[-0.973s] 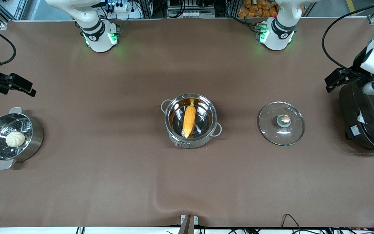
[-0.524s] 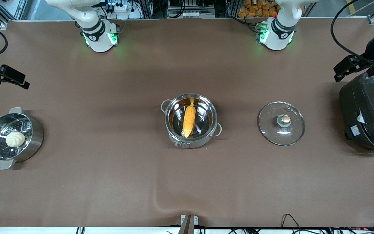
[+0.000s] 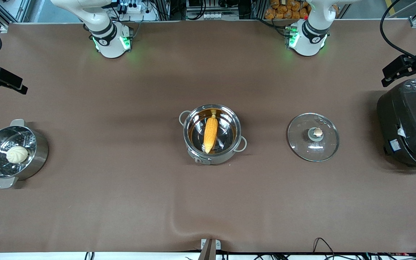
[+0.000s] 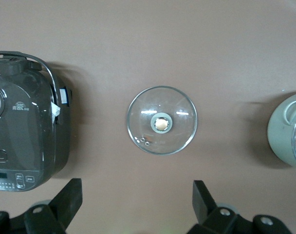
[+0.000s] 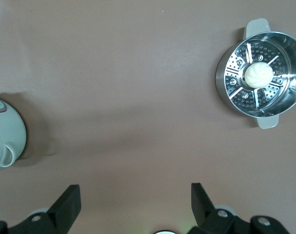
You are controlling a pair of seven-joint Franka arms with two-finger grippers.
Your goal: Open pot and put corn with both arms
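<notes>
The steel pot (image 3: pixel 197 156) stands open in the middle of the table with the yellow corn (image 3: pixel 210 134) lying inside it. Its glass lid (image 3: pixel 302 142) with the copper knob (image 3: pixel 316 133) lies flat on the table beside the pot, toward the left arm's end. My left gripper (image 4: pixel 137 191) is open and empty, high over the table near the black cooker; the left wrist view shows the lid (image 4: pixel 179 105) and the pot's edge (image 4: pixel 283 130). My right gripper (image 5: pixel 136 192) is open and empty, high over the right arm's end of the table.
A steel steamer pot (image 3: pixel 41 148) holding a white bun (image 3: pixel 16 154) stands at the right arm's end, also in the right wrist view (image 5: pixel 225 73). The big black cooker (image 3: pixel 408 126) stands at the left arm's end. A wrinkle in the brown cloth (image 3: pixel 179 224) lies near the front edge.
Both grippers have drawn back toward the robots' side and outward toward the table's ends. The pot, corn and lid have not moved.
</notes>
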